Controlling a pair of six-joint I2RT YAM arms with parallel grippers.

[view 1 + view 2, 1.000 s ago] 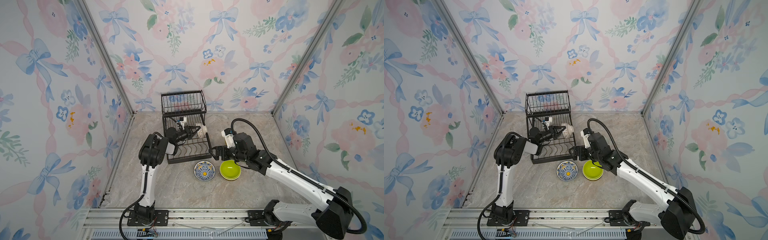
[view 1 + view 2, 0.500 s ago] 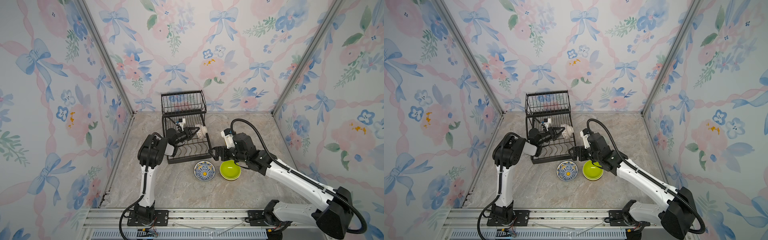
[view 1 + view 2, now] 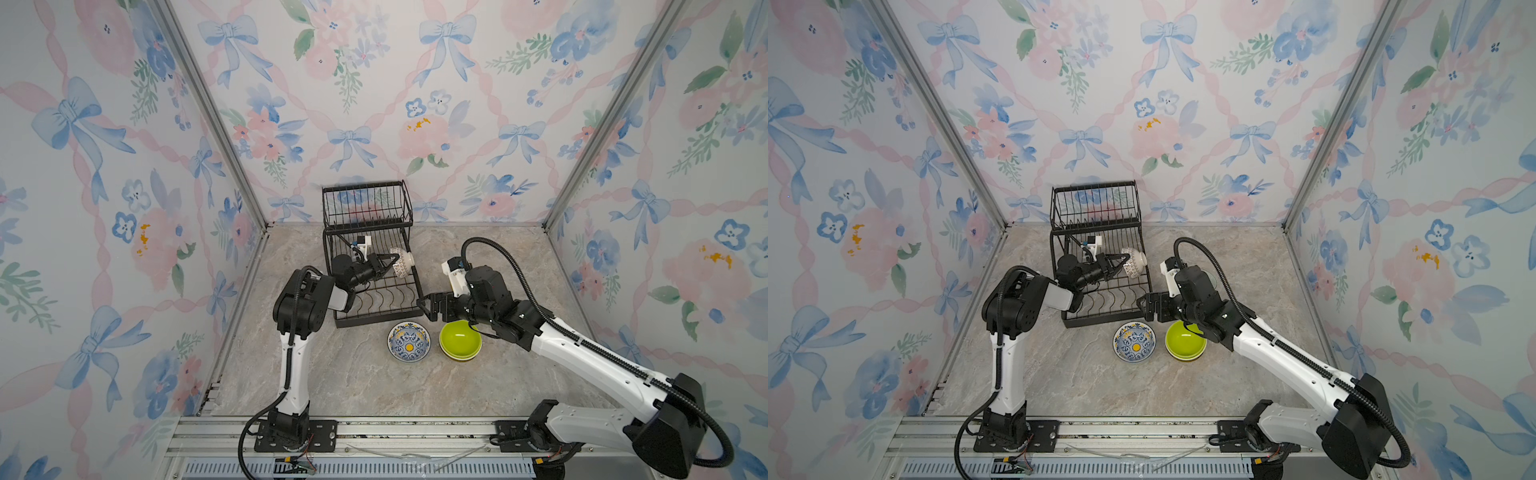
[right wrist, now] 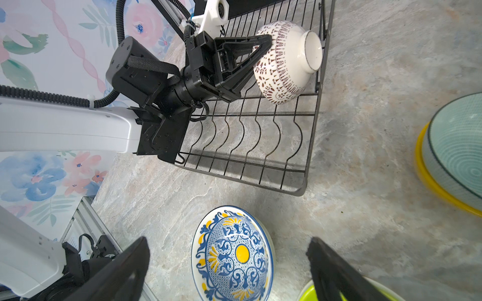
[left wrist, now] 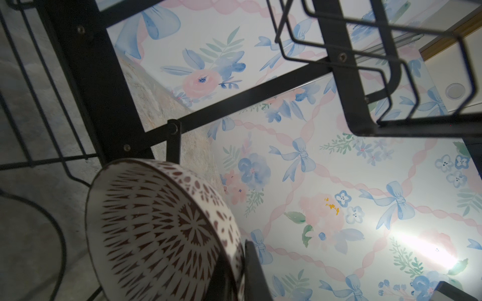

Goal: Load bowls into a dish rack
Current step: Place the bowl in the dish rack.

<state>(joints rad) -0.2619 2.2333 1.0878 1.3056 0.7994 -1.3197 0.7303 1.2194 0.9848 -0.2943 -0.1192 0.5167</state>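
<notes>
The black wire dish rack (image 3: pixel 378 321) (image 3: pixel 1104 322) stands at the back of the marble floor. My left gripper (image 3: pixel 390 262) (image 3: pixel 1122 262) (image 5: pixel 241 250) is shut on the rim of a white bowl with a brown pattern (image 3: pixel 403 262) (image 3: pixel 1134 262) (image 5: pixel 161 229) (image 4: pixel 284 60). It holds that bowl on its side over the lower tray's right edge. My right gripper (image 3: pixel 426 309) (image 3: pixel 1146 308) (image 4: pixel 228 241) hangs open and empty above a blue and yellow bowl (image 3: pixel 409 343) (image 3: pixel 1136 343) (image 4: pixel 232 255). A lime green bowl (image 3: pixel 459 338) (image 3: pixel 1185 338) (image 4: pixel 305 295) sits stacked beside it.
In the right wrist view a pale teal bowl (image 4: pixel 456 151) rests inside a yellow bowl (image 4: pixel 427 182) on the floor right of the rack. The rack's raised basket (image 3: pixel 365 187) stands against the back wall. Floral walls close in three sides.
</notes>
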